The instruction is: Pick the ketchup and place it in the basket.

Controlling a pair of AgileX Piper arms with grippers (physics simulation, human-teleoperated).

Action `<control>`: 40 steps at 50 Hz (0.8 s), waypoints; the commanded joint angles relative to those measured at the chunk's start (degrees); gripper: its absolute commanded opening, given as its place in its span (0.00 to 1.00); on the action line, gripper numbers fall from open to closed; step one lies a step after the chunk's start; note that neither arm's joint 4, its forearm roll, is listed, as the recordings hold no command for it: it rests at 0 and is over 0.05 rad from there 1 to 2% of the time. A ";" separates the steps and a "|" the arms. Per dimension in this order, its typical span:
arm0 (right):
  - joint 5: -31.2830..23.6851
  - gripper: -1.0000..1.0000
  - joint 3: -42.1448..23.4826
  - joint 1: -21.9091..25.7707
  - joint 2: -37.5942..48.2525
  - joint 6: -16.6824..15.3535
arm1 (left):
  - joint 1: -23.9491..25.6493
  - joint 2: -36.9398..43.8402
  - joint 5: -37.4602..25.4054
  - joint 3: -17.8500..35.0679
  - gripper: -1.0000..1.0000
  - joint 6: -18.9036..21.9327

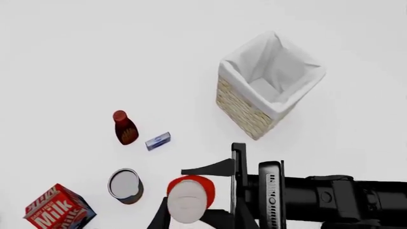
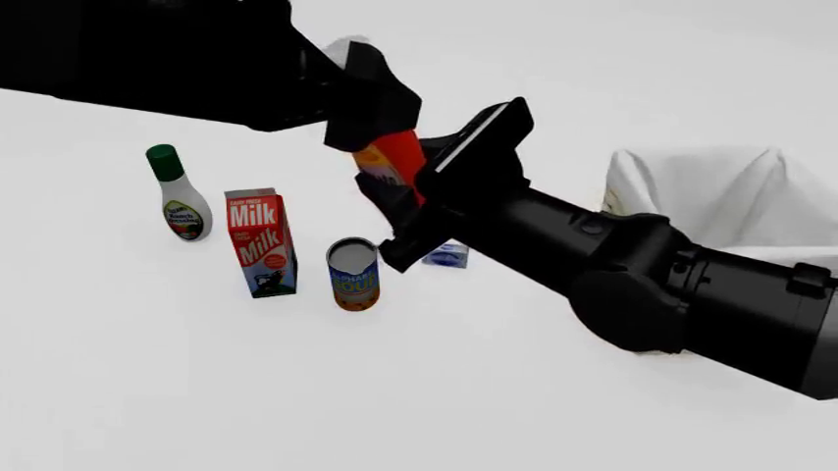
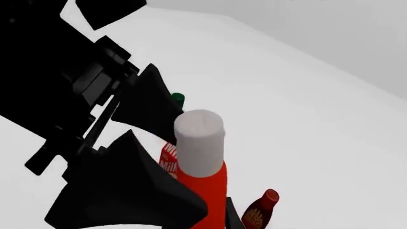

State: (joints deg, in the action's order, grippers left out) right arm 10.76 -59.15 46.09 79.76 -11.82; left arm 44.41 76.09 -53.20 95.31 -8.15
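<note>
Ketchup (image 2: 396, 162) is lifted clear of the table, pinched near its cap in the left gripper (image 2: 373, 128). The right gripper (image 2: 419, 211) is closed around the bottle's lower body, seemingly a handover. The basket (image 2: 733, 201) sits well right, empty.

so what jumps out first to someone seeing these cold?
The bright red ketchup hangs in the air at the centre of the front view, with both black arms crowded on it: the left claw is clamped round its neck, the right claw is right beside it. After that, the white-lined basket off to the right, with nothing in it yet, and the milk carton and can standing below the bottle.
</note>
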 commanded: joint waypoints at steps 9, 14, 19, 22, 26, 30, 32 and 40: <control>0.87 0.00 0.81 -1.68 1.26 0.20 | 0.97 -1.08 -1.79 2.04 1.00 0.69; 1.02 0.00 0.77 -2.21 1.50 0.30 | 0.28 -1.54 -1.94 2.12 1.00 1.04; 0.21 0.00 0.21 -3.57 0.92 0.56 | -0.91 -2.39 -1.93 2.03 1.00 0.97; 0.02 0.00 0.10 -4.41 0.76 0.73 | -1.22 -3.00 -1.61 1.19 1.00 0.57; -0.09 0.00 0.21 -5.39 0.67 0.70 | -1.82 -3.62 -1.42 0.63 1.00 0.62; -0.37 0.00 0.28 -6.76 0.14 1.03 | -2.47 -4.37 -1.06 -0.08 1.00 0.55; -0.61 0.00 0.10 -7.61 -0.13 1.28 | -2.98 -4.64 -0.70 -0.56 1.00 0.27; -1.49 0.00 -0.04 -10.42 -1.27 1.90 | -4.33 -6.65 2.21 -4.75 1.00 -0.52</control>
State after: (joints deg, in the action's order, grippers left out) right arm 10.04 -58.76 38.80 79.70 -11.29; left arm 41.64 71.46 -53.31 94.02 -8.16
